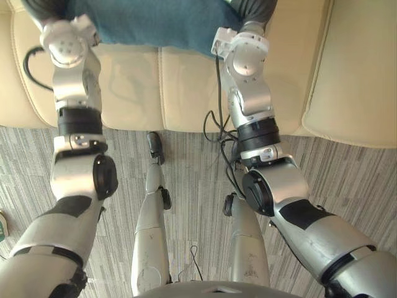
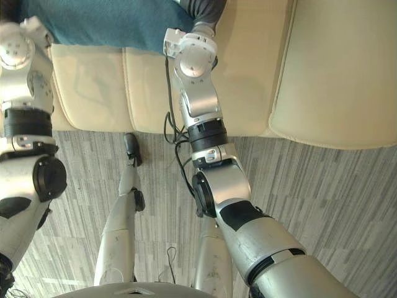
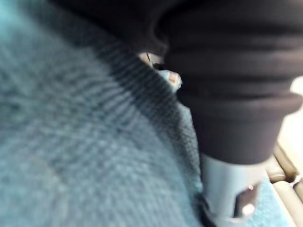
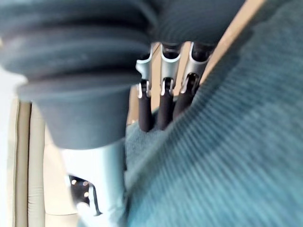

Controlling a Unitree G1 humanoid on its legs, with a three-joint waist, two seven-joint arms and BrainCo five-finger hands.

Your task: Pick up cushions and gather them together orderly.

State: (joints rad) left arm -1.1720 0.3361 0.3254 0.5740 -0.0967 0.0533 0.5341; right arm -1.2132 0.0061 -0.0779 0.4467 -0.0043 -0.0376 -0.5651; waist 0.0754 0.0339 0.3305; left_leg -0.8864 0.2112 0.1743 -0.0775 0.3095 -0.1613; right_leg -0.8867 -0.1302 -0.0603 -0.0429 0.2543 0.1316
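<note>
A teal knitted cushion [image 1: 155, 22] is held over the cream sofa [image 1: 136, 87] at the far edge of the eye views, between my two arms. My left hand [image 1: 43, 9] is at its left end; in the left wrist view the dark cover [image 3: 227, 71] lies against the cushion [image 3: 71, 142], which hides the fingers. My right hand [image 1: 257, 9] is at its right end. In the right wrist view its straight fingers [image 4: 161, 109] press their dark tips on the cushion's edge [image 4: 227, 156], with the thumb [image 4: 94, 184] beside it.
The sofa's seat spans the upper part of the eye views, with a thick cream seat pad [image 1: 360, 74] at the right. Grey striped carpet [image 1: 192, 161] lies in front of the sofa, below my arms.
</note>
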